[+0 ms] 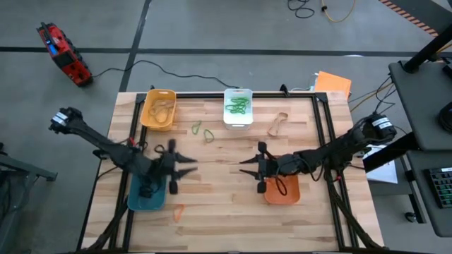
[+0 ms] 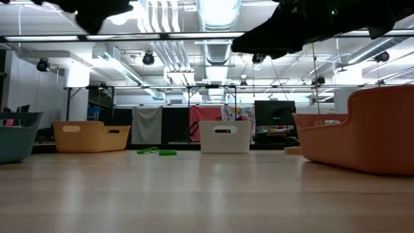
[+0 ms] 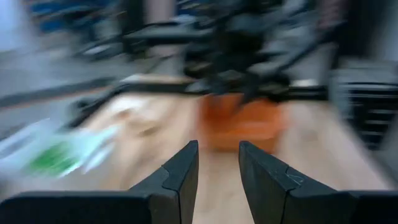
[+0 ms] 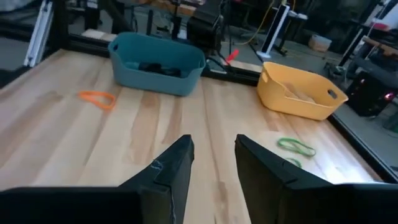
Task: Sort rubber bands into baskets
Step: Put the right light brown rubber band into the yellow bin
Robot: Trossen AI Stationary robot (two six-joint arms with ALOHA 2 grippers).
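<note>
Pale wooden tabletop (image 1: 226,152), seen from above. Left gripper (image 1: 185,166) hovers by the teal basket (image 1: 145,196), fingers (image 3: 180,180) parted by a narrow gap, holding nothing. Right gripper (image 1: 248,168) faces it above the orange basket (image 1: 282,189), fingers (image 4: 171,171) likewise slightly apart and empty. Four baskets: also yellow (image 1: 158,108) and white (image 1: 238,106), the white one holding green rubber bands (image 1: 237,105). Loose on the wood: two green bands (image 1: 203,130), one tan band (image 1: 277,124), one orange band (image 1: 176,210). Dark shapes in the teal basket are possibly black bands. Left wrist view is blurred.
</note>
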